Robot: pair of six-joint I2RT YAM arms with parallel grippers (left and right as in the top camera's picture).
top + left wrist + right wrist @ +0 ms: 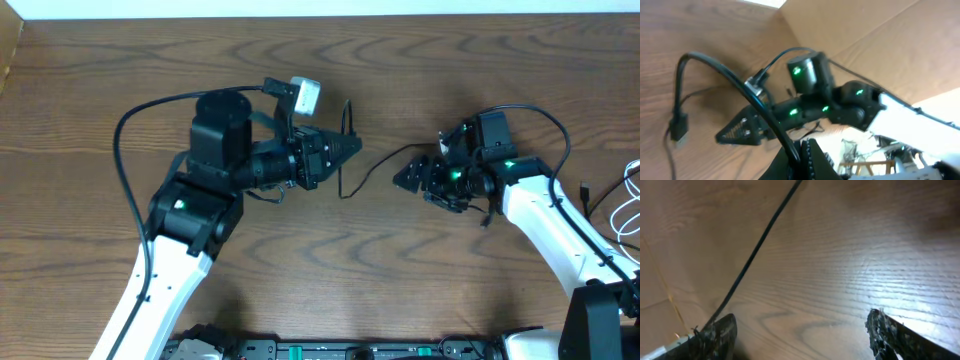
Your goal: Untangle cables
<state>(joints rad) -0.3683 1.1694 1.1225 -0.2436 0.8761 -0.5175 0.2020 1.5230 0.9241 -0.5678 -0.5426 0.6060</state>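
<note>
Overhead: left claw (352, 145) clamped on black cable (755, 250); right claw (799, 325) spread wide, cable running beside one finger.

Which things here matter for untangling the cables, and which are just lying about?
For the job: black cable; white cable; left gripper, gripping the black cable; right gripper, open.
Just there: table; arm wire.

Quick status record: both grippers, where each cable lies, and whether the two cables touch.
left gripper: shut on the black cable
right gripper: open, holding nothing; black cable runs close by one finger
black cable: mid-table, strung between the two grippers, and at the right edge
white cable: looped at the table's right edge
contact between cables: black crosses white at the right edge
</note>
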